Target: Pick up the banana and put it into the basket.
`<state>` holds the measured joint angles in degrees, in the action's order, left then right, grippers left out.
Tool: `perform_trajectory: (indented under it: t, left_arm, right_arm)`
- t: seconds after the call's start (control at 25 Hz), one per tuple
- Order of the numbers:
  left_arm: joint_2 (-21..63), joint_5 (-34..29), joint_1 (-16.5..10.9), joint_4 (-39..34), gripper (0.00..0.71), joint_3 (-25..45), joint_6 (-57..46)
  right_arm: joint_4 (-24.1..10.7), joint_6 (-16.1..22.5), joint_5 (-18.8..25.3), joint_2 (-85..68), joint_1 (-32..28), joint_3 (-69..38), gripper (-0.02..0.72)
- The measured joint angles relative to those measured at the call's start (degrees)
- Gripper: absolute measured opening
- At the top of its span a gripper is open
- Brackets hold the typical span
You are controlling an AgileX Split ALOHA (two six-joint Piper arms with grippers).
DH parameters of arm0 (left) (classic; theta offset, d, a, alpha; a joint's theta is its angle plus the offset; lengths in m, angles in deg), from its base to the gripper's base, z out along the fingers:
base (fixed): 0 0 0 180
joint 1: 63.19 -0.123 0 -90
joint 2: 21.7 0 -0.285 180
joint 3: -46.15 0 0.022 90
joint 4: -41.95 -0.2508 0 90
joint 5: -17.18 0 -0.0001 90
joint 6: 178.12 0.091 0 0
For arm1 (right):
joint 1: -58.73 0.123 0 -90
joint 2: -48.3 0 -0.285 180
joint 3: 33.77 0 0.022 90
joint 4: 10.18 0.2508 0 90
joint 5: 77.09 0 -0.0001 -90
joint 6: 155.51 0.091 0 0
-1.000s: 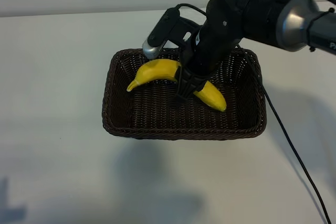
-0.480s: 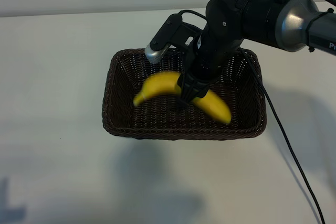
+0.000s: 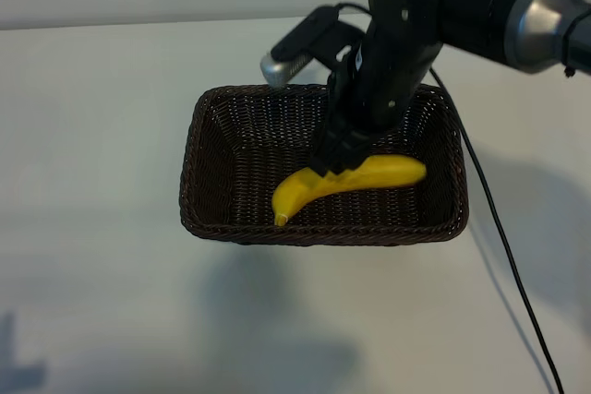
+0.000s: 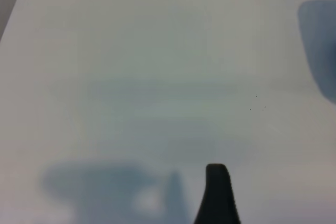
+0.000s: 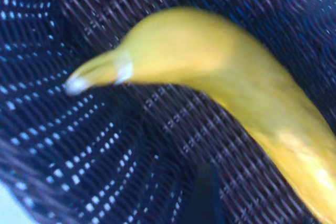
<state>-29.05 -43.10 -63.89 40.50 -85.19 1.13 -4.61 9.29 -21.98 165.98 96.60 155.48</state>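
Note:
The yellow banana (image 3: 351, 180) lies on the floor of the dark brown wicker basket (image 3: 199, 154), near its front wall, stem tip pointing front-left. My right gripper (image 3: 334, 161) hangs just above the banana's middle, open and holding nothing. In the right wrist view the banana (image 5: 220, 66) rests free on the weave (image 5: 79, 145), apart from one dark fingertip (image 5: 203, 198). The left arm is outside the exterior view. Its wrist view shows only one dark fingertip (image 4: 218, 192) over bare table, nothing held.
The basket stands mid-table on a plain white surface. The right arm's black cable (image 3: 499, 228) trails across the table to the basket's right. A pale wall edge runs along the back.
The right gripper has let go of the banana. It dropped and swung round, now lying along the basket's front. The gripper has risen slightly.

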Motion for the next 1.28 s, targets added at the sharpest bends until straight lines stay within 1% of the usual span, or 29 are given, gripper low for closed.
perform_trajectory:
  t: [0.16,0.24,0.36,0.48,0.6,0.76,0.88,1.08,1.16,1.28]
  left_arm:
    - [0.0,0.0,0.0,0.0,0.572,0.0,0.0]
    - [0.0,0.0,0.0,0.0,0.572,0.0,0.0]
    - [0.0,0.0,0.0,0.0,0.572,0.0,0.0]
    - [0.0,0.0,0.0,0.0,0.572,0.0,0.0]
    - [0.0,0.0,0.0,0.0,0.572,0.0,0.0]
    - [0.0,0.0,0.0,0.0,0.572,0.0,-0.18]
    - [0.0,0.0,0.0,0.0,0.572,0.0,-0.2]
    - [0.0,0.0,0.0,0.0,0.572,0.0,-0.2]
    - [0.0,0.0,0.0,0.0,0.572,0.0,-0.2]
    - [0.0,0.0,0.0,0.0,0.572,0.0,-0.2]
  right_arm:
    - [-2.48,4.29,1.57,-0.26,-0.24,3.2,0.593]
    - [-2.8,6.41,1.91,-0.26,-1.25,4.03,0.593]
    - [-3.56,9.45,2.59,-0.26,-4.09,4.23,0.593]
    - [-4.22,11.71,3.93,-0.26,-8.53,4.23,0.593]
    - [-4.27,12.92,4.87,-0.26,-13.78,4.23,0.593]
    - [-4.17,14.38,5.06,-0.26,-19.9,4.23,0.593]
    - [-4.11,16.43,5.46,-0.26,-23.87,4.23,0.593]
    - [-4.44,15.91,9.23,-0.26,-31.45,4.23,0.592]
    - [-5.57,15.62,11.01,-0.26,-34.31,4.23,0.592]
    - [-5.94,15.21,13.3,-0.26,-39.37,4.23,0.592]
